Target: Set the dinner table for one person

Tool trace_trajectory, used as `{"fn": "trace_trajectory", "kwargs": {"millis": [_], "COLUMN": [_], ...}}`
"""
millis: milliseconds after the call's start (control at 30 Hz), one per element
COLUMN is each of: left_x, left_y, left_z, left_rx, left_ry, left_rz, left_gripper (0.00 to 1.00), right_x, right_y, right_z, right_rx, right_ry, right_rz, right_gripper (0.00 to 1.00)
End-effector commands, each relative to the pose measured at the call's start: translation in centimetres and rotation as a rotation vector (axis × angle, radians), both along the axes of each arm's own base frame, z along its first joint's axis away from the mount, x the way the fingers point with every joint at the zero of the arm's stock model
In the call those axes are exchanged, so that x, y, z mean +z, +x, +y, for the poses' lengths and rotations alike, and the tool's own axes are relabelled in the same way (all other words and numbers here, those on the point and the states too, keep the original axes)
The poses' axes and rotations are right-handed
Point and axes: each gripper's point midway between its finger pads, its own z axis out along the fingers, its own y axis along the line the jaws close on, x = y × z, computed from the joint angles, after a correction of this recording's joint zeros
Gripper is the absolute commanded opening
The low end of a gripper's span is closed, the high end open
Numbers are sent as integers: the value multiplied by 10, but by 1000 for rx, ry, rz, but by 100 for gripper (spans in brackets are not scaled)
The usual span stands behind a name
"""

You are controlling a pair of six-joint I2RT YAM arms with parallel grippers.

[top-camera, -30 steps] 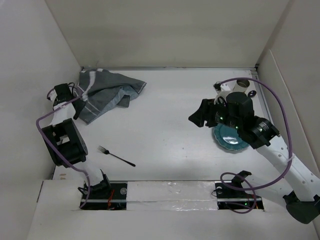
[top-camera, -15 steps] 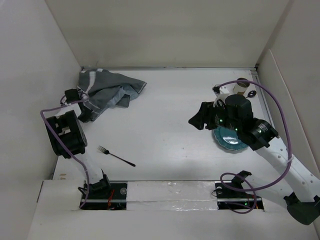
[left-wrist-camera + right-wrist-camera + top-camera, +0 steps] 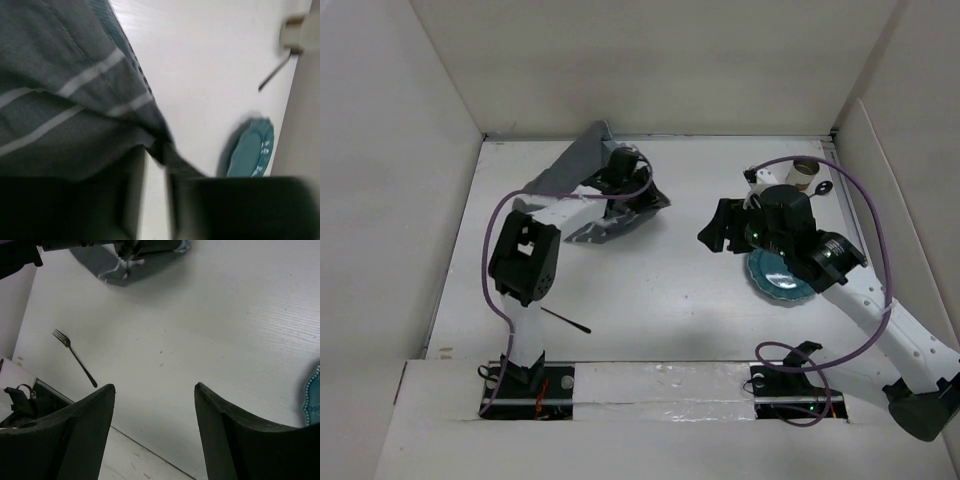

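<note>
The dark grey striped cloth point(image 3: 582, 172) hangs bunched and lifted over the back middle of the dinner table point(image 3: 660, 300). My left gripper point(image 3: 625, 185) is shut on a fold of it. In the left wrist view the cloth point(image 3: 65, 100) fills the upper left and is pinched at the left gripper point(image 3: 157, 155). My right gripper point(image 3: 720, 232) hovers open, with nothing in it, just left of a teal plate point(image 3: 780, 278). The right wrist view shows the right gripper point(image 3: 155, 387) wide apart over bare table, with the fork point(image 3: 75, 357) to its left.
A cup point(image 3: 805, 172) and a spoon point(image 3: 823, 188) lie at the back right, behind the plate. The fork's handle point(image 3: 568, 321) shows beside the left arm at the front left. White walls close in the table on three sides.
My left gripper closed on the cloth at the far left, then lifted and carried it right toward the table's back middle. The right gripper barely moved.
</note>
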Motion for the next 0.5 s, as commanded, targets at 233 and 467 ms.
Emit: {"fn": "trace_trajectory", "kwargs": {"millis": [233, 467], "left_x": [51, 78], "left_y": [-34, -24], "left_z": [-55, 123], "left_rx": [-132, 345], "left_ry": [63, 175], "left_rz": [-107, -196], "left_gripper": [48, 36], "right_x": [-19, -45], "right_y": [41, 75], "right_z": [-21, -3], "right_rx": [-211, -229], "right_ry": [41, 123], "right_rz": [50, 119], "right_gripper": [53, 0]}}
